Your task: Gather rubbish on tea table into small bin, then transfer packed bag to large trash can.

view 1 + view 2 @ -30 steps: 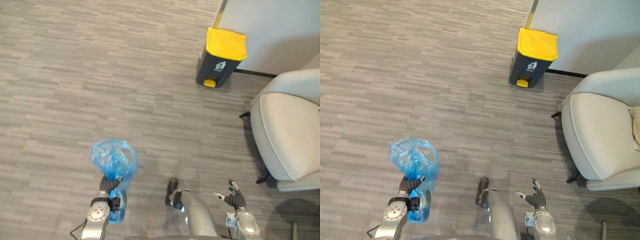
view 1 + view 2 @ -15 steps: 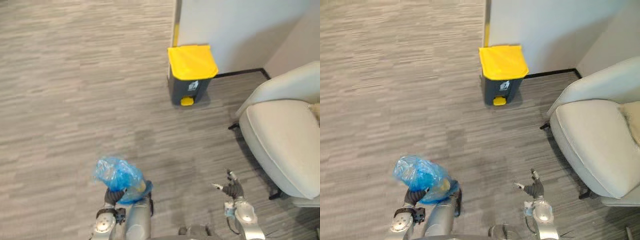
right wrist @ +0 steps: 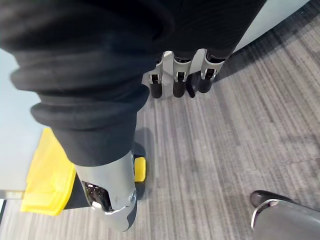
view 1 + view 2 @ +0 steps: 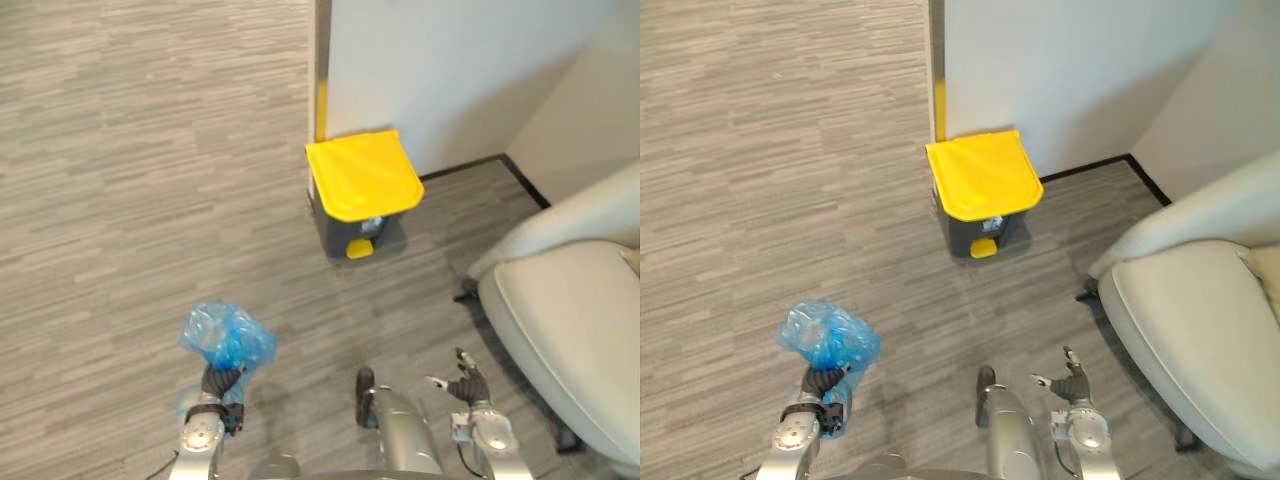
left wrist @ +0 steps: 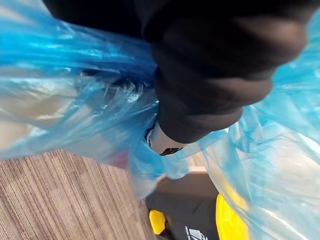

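Observation:
A blue plastic bag (image 4: 225, 337) of rubbish bulges above my left hand (image 4: 218, 384), whose fingers are curled round its gathered neck, low at the left. In the left wrist view the bag (image 5: 90, 115) wraps close around that hand (image 5: 210, 85). The large trash can (image 4: 358, 195), dark grey with a yellow lid and a yellow pedal, stands closed ahead against the white wall. My right hand (image 4: 466, 386) hangs low at the right, fingers relaxed and holding nothing; the right wrist view has its straight fingers (image 3: 180, 80) above the floor and the can's yellow lid (image 3: 47, 175).
A white wall corner (image 4: 430, 70) rises behind the can. A pale armchair (image 4: 570, 330) fills the right side close to my right hand. Grey striped carpet (image 4: 130, 170) spreads to the left and between me and the can.
The camera has swung and come closer: the can now sits nearer and more central, by the wall. The bag stays in my left hand; the right hand keeps its pose.

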Robot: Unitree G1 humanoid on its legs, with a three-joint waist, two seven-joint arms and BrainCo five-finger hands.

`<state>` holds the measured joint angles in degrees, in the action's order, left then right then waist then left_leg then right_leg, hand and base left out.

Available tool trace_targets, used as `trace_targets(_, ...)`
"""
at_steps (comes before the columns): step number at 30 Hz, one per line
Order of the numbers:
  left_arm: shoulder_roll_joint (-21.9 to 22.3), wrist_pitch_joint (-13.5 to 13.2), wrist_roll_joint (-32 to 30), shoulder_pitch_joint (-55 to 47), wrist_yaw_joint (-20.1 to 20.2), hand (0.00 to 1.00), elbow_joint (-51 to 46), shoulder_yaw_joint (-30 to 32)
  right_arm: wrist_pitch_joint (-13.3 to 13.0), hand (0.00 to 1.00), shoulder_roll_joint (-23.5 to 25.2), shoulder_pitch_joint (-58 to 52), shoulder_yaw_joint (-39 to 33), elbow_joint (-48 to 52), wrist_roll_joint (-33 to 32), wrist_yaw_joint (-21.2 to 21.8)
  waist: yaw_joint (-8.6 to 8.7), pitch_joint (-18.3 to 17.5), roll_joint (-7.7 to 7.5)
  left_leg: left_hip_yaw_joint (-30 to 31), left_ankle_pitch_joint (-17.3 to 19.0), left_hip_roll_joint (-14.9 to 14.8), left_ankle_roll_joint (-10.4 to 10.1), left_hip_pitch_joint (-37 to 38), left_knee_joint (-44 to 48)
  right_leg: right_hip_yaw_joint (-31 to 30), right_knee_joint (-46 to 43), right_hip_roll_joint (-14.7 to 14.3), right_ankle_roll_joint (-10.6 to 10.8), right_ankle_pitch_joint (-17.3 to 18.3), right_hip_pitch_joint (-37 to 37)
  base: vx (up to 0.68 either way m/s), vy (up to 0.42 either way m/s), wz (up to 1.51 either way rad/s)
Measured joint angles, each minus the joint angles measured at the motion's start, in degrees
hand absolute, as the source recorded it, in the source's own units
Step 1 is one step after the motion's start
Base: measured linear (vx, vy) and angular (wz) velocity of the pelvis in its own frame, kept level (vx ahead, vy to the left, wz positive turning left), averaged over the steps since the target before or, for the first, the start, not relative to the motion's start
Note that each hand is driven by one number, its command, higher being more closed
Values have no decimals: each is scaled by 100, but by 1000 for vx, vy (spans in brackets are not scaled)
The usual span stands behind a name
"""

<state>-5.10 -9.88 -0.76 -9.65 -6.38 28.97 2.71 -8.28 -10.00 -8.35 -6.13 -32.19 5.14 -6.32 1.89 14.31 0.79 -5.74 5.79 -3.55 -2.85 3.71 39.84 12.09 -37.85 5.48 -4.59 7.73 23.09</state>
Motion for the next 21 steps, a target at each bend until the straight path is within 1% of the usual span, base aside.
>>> trace_targets(1, 149, -26, 8, -232, 2, 100, -72, 18, -24, 0, 72, -185, 22, 238, -6, -6, -139, -139, 209, -152, -965, -408, 127, -354, 1131, 116, 931, -387, 128, -71, -559, 432, -313, 7)
trace_targets(2, 195, -65, 9, -308, 15, 100, -155, 2, -27, 0, 155, -303, 14, 446, -18, -32, -189, -132, 277, -293, -417, -678, 204, -606, 1959, 260, 1275, -528, -237, -24, -955, 258, -279, -35)
trace_targets(3, 243, -57, 9, -305, 10, 100, -172, -9, -27, 0, 149, -281, -11, 442, -19, -55, -236, -138, 388, -260, -40, -850, 242, -869, 2300, 197, 1319, -702, -298, 15, -1094, 271, -104, -48)
trace_targets(4, 248, -48, 12, -240, 15, 100, -173, -36, -22, 0, 200, -187, -17, 435, -31, -101, -309, -136, 371, -238, 361, -921, 245, -1275, 2477, 100, 1422, -751, -289, 123, -1264, 393, 4, -50)
trace_targets(5, 216, -52, 13, -138, 20, 100, -179, -124, -25, 0, 353, -84, 12, 438, -38, -101, -389, -101, 241, -251, 794, -892, 217, -1871, 2141, -24, 1709, -726, -264, 164, -1592, 522, 30, -43)
trace_targets(6, 208, -59, 13, -119, 22, 100, -185, -148, -22, 0, 403, -59, 13, 436, -43, -105, -417, -72, 182, -274, 890, -817, 214, -2021, 1848, -88, 1828, -698, -233, 181, -1735, 586, 54, -34)
trace_targets(7, 209, -62, 13, -113, 24, 100, -185, -166, -29, 0, 441, -41, 25, 429, -51, -105, -451, -11, 56, -304, 960, -706, 211, -2215, 1273, -189, 1973, -636, -134, 238, -1925, 460, 82, -30)
trace_targets(8, 212, -60, 13, -111, 26, 100, -173, -198, -30, 0, 461, -19, -15, 376, -59, -106, -458, 12, 1, -293, 905, -568, 134, -2283, 374, -288, 2017, -592, -31, 299, -2096, 446, 129, -42)
trace_targets(9, 248, -61, 13, -185, 33, 100, -156, -247, -32, 0, 408, -5, -90, 273, -62, -114, -477, -43, 55, -210, 374, -443, -125, -2136, -1316, -431, 2008, -648, 146, 446, -2209, 434, 179, -57)
trace_targets(10, 174, -51, 13, -226, 46, 100, -47, -244, -7, 0, 406, 73, -118, 28, -59, -121, -521, -68, -45, -272, -115, -389, 327, -2024, -1527, -677, 1898, -596, 293, 649, -2241, 420, 179, -49)
trace_targets(11, 137, -46, 8, -212, 54, 100, 4, -246, -5, 0, 406, 56, -117, -19, -53, -116, -516, -106, -120, -284, -84, -289, 362, -1967, -1560, -767, 1909, -513, 356, 670, -2267, 501, 217, -25)
trace_targets(12, 115, -53, 8, -201, 81, 100, -4, -236, -12, 0, 383, -8, -144, -22, -43, -119, -495, -158, -195, -344, 86, -146, 455, -1886, -1583, -903, 1943, -357, 449, 717, -2352, 409, 167, -12)
trace_targets(13, 103, -53, 8, -188, 95, 100, -4, -232, -11, 0, 385, 13, -183, -40, -16, -115, -505, -167, -216, -506, 279, -92, 512, -1802, -1528, -1040, 1836, -254, 555, 772, -2366, 468, 219, -26)
trace_targets(14, 92, -52, 8, -192, 100, 100, -2, -235, -12, 0, 385, 46, -180, -39, -8, -112, -546, -166, -213, -596, 367, -64, 536, -1724, -1531, -1122, 1694, -215, 603, 794, -2360, 317, 184, -55)
trace_targets(15, 71, -49, 8, -205, 101, 100, -5, -237, -12, 0, 388, 94, -169, -41, 8, -104, -560, -165, -207, -722, 515, -13, 589, -1523, -1625, -1238, 1257, -118, 935, 816, -2222, 283, 171, -46)
trace_targets(16, 46, -49, 8, -222, 100, 100, -18, -241, -11, 0, 396, 124, -166, -52, 10, -102, -541, -166, -182, -716, 609, 7, 613, -1424, -1683, -1236, 870, -92, 1093, 759, -2085, 233, 142, -35)
trace_targets(17, -32, -48, 8, -257, 98, 100, -24, -250, -11, 0, 397, 130, -84, -73, 10, -100, -475, -163, -167, -704, 708, 16, 639, -1230, -1761, -1235, 99, -29, 1400, 645, -1730, 230, 104, -4)
trace_targets(18, -102, -43, 8, -277, 96, 100, -24, -259, -13, 0, 406, 110, 9, -69, 15, -93, -393, -171, -176, -679, 792, 10, 645, -1052, -1802, -1215, -276, 1, 1332, 771, -1538, 237, 82, 4)
trace_targets(19, -152, -43, 8, -274, 94, 100, -14, -258, -12, 0, 404, 85, 21, -70, 16, -94, -383, -174, -183, -683, 814, 8, 640, -998, -1817, -1205, -283, 16, 1264, 834, -1468, 295, 9, 23)
trace_targets(20, -225, -38, 8, -265, 85, 100, -5, -243, -11, 0, 386, 44, 17, -86, 16, -98, -380, -186, -205, -675, 837, 8, 635, -901, -1842, -1141, -30, 73, 1112, 914, -1266, 238, -29, 22)
trace_targets(21, -249, -40, 9, -253, 79, 100, -6, -222, -10, 0, 387, 45, 15, -92, 16, -99, -370, -187, -203, -658, 837, 1, 635, -881, -1842, -1116, 185, 76, 1091, 922, -1214, 244, -46, 35)
